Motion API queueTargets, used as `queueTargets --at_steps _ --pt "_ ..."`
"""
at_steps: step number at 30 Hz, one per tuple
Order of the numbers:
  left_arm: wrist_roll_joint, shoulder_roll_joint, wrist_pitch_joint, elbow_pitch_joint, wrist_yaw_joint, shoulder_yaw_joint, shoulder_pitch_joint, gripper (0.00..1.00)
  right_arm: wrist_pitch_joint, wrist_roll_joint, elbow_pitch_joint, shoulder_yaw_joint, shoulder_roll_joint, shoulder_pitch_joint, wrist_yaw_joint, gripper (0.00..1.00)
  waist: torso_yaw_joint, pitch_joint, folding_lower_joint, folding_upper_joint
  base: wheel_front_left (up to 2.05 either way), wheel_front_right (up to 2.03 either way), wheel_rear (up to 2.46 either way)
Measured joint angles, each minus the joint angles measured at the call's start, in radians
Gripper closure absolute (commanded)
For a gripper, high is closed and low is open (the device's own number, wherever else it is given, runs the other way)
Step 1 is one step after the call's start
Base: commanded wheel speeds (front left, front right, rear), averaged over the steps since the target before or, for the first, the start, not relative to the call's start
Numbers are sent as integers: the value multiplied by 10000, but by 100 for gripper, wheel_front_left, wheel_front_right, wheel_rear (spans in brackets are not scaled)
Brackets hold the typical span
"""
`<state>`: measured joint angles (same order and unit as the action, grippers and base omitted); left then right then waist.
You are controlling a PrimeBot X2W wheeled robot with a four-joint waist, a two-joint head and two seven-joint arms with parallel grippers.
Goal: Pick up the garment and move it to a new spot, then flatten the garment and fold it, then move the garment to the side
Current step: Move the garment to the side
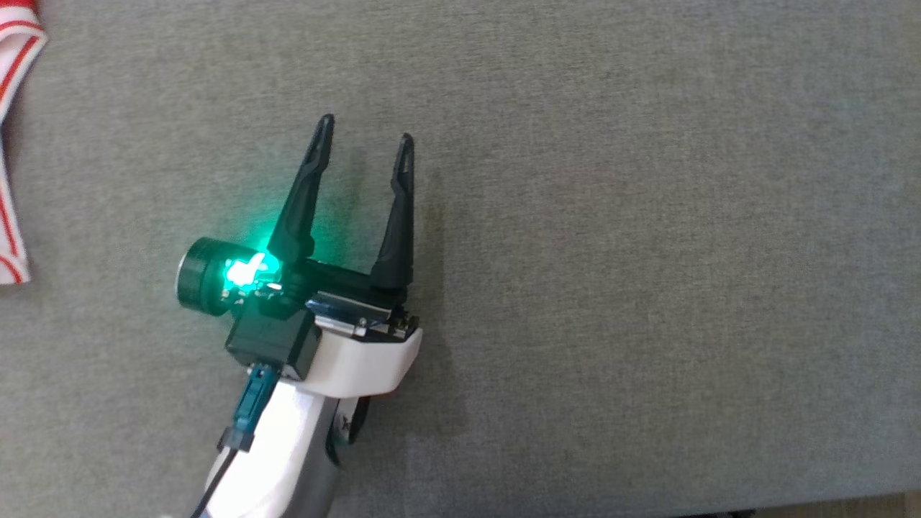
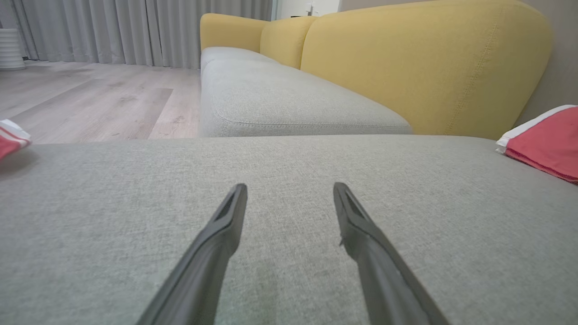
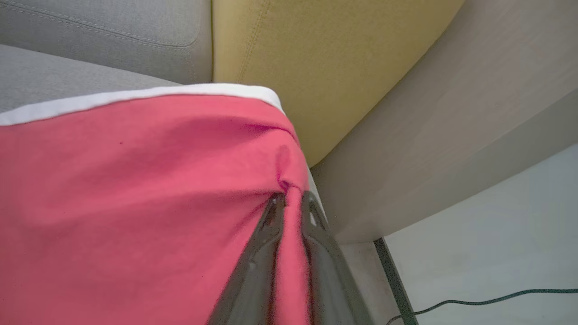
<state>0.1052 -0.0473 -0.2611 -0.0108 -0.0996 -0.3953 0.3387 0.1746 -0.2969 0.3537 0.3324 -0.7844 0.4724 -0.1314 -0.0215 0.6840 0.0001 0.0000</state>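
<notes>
In the right wrist view a pink-red garment (image 3: 135, 203) with a white band along its edge lies on the grey cushion. My right gripper (image 3: 292, 198) is shut on a pinched fold of it near the cushion's corner. From the left wrist view, a corner of the garment (image 2: 544, 144) shows at the far right. My left gripper (image 1: 367, 129) hovers open over bare cushion, nothing between its fingers, and is seen again as the left gripper (image 2: 290, 187) low above the fabric, well apart from the garment.
White cloth with red stripes (image 1: 13, 144) lies at the cushion's far left edge, also seen as the striped cloth (image 2: 11, 137). Yellow sofa backrests (image 2: 424, 63) rise beyond the grey seat (image 2: 289, 99). A wooden floor (image 2: 90, 99) lies to the left, and a cable (image 3: 487, 300) lies on the floor.
</notes>
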Motion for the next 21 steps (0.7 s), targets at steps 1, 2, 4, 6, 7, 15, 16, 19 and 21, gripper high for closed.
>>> queueTargets --at_steps 1,2,4,6,7,15,16,19,21 --pt "13 8 0 13 2 -40 35 0 100 242 -75 270 75 -55 0 0 59 4 -1 0 0 0 0" --pt "46 19 0 46 0 -65 55 0 123 543 -188 476 186 -143 0 0 122 -20 -1 0 0 0 0" --pt "117 42 2 136 -44 -86 89 0 236 1066 -487 660 568 -282 0 0 220 -147 0 0 0 0 0" --pt "180 46 2 299 -77 -65 88 0 393 1275 -872 573 1221 -408 0 0 312 -362 -1 0 0 0 0" --pt "196 40 4 368 -148 -35 64 0 428 1312 -1030 431 1561 -467 0 0 356 -491 -1 0 0 0 0" --pt "215 40 8 616 -341 86 -800 0 -539 1170 -1452 -1521 3814 -1418 0 0 749 -1930 -3 0 0 0 0" --pt "280 40 8 671 -349 117 -976 0 -865 1072 -1352 -1850 4065 -1554 0 0 804 -2145 -3 0 0 0 0" --pt "472 38 13 790 -418 372 -1518 0 -1875 744 -838 -2840 4711 -1925 0 0 949 -2801 -4 0 0 0 0" --pt "575 21 13 784 -416 522 -1849 0 -2711 510 -420 -3492 5120 -2119 0 0 1028 -3249 -4 1 0 0 0"
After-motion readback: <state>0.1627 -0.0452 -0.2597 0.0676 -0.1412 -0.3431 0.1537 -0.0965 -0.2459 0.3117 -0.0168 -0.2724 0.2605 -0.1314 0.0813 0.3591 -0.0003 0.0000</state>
